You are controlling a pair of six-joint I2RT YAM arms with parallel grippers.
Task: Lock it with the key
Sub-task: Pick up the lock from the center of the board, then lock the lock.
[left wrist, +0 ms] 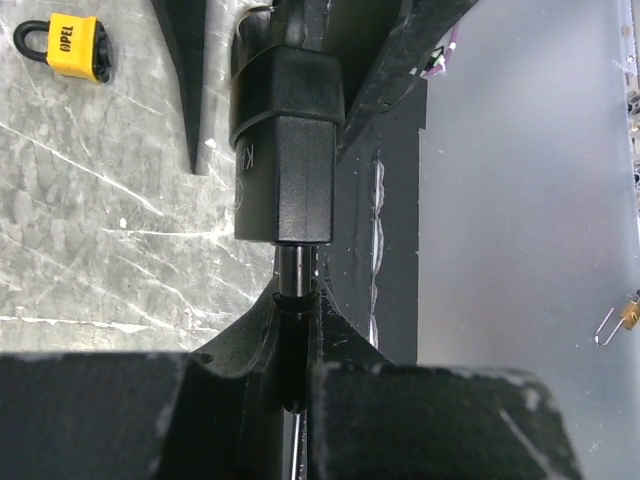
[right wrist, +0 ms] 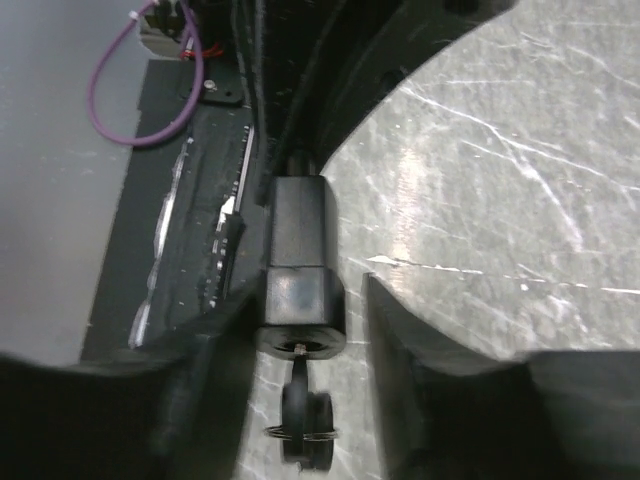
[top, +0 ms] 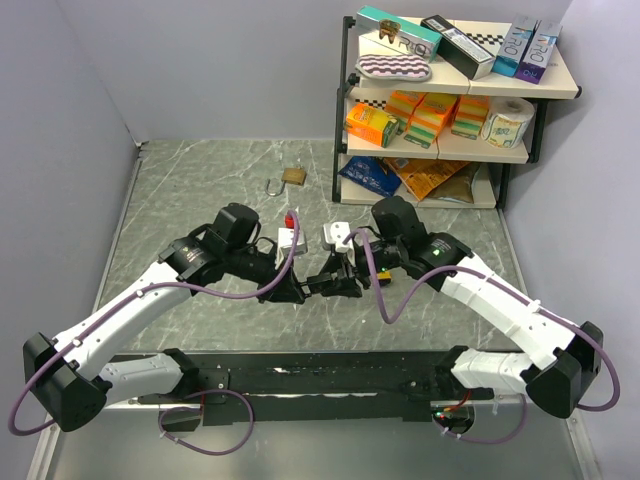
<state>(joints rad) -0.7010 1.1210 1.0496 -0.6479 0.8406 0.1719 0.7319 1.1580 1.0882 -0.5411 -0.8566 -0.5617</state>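
Lying between right fingers [right wrist: 395,345]: black padlock [right wrist: 300,265].

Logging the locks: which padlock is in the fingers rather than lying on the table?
The black padlock, gripped by the left fingers; the yellow padlock and the brass padlock lie loose on the table.

My left claw [left wrist: 295,330] and right claw [right wrist: 312,320] meet mid-table with the padlock [right wrist: 300,270] between them, its key [right wrist: 305,420] toward the right one. A second padlock [top: 290,177] lies farther back, just left of the shelf rack [top: 345,120] in the far right corner. A third padlock [left wrist: 68,47] sits on the table [top: 200,180] near my right claw.
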